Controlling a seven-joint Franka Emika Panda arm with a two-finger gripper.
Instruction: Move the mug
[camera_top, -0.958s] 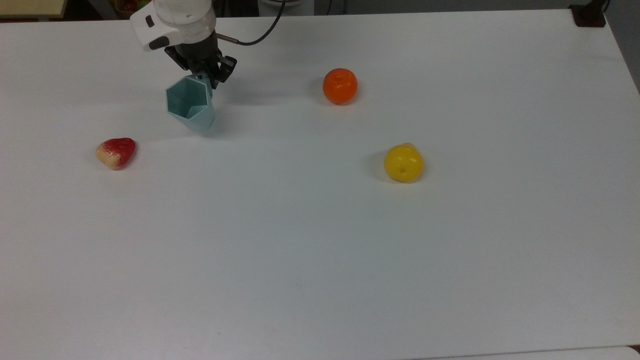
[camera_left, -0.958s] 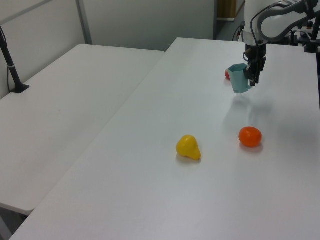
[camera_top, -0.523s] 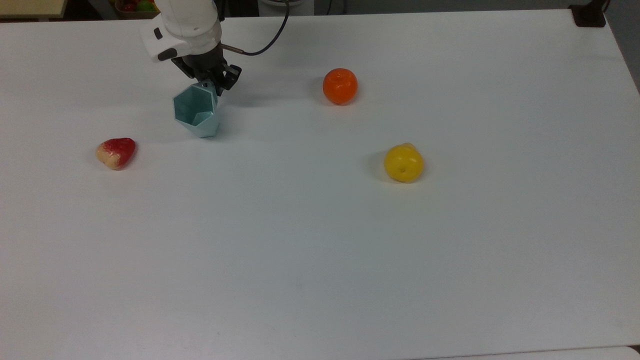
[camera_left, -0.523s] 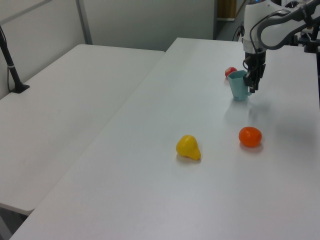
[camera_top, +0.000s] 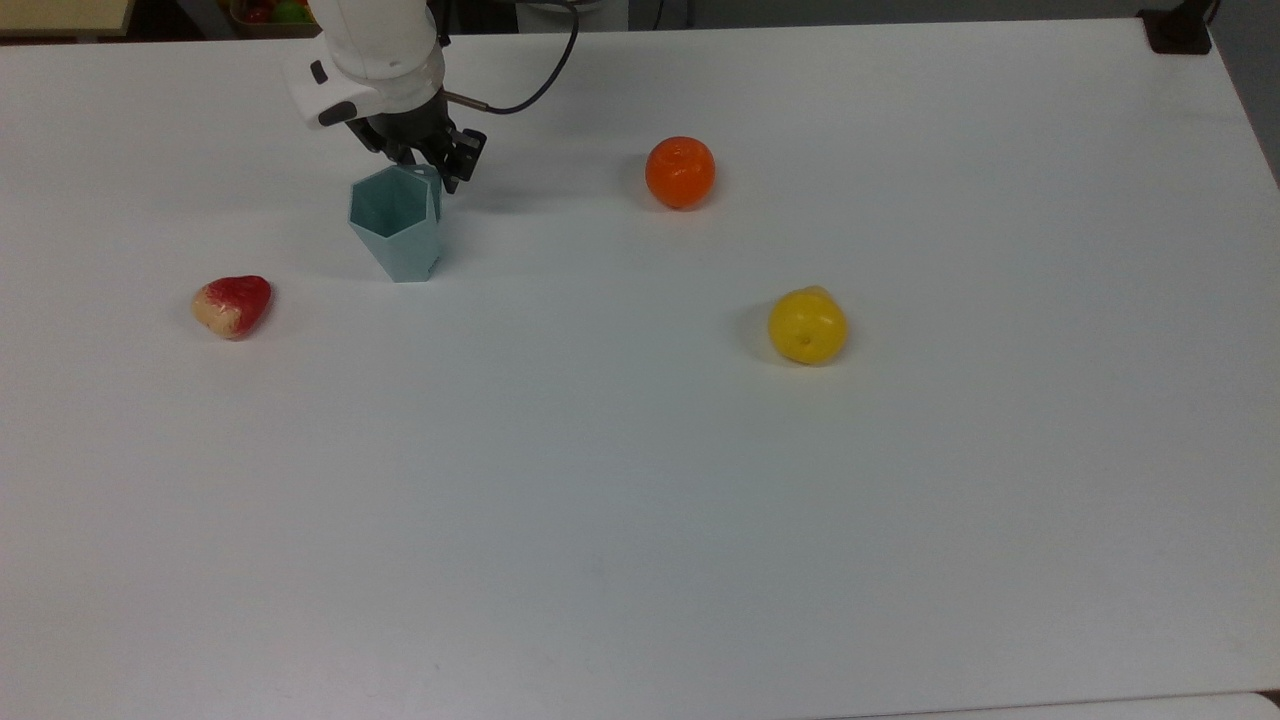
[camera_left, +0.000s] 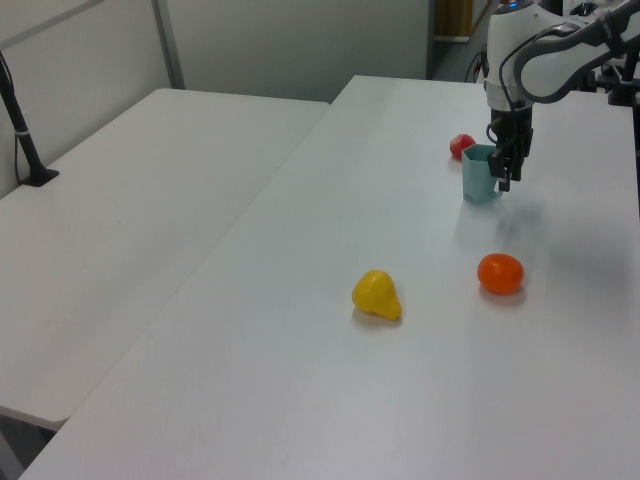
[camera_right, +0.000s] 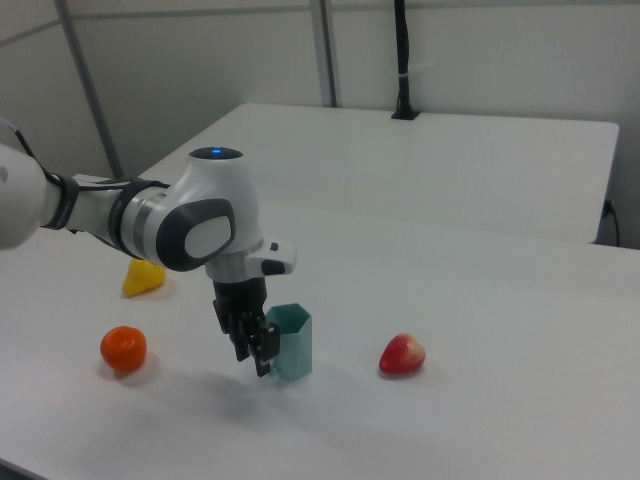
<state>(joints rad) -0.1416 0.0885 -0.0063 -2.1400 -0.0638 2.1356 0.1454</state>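
Fruit on my tabletop (camera_top: 640, 500)

Orange (camera_top: 680, 172) toward the top view's far edge; yellow pear (camera_top: 807, 326) nearer centre; red-and-cream strawberry (camera_top: 232, 305) by the top view's left edge. All well apart.

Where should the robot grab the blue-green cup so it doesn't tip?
Probably the handle, from straight above. The mug stands upright with its open mouth up, and both fingers can stay outside. The gripper sits at the rim's far edge in the top view.
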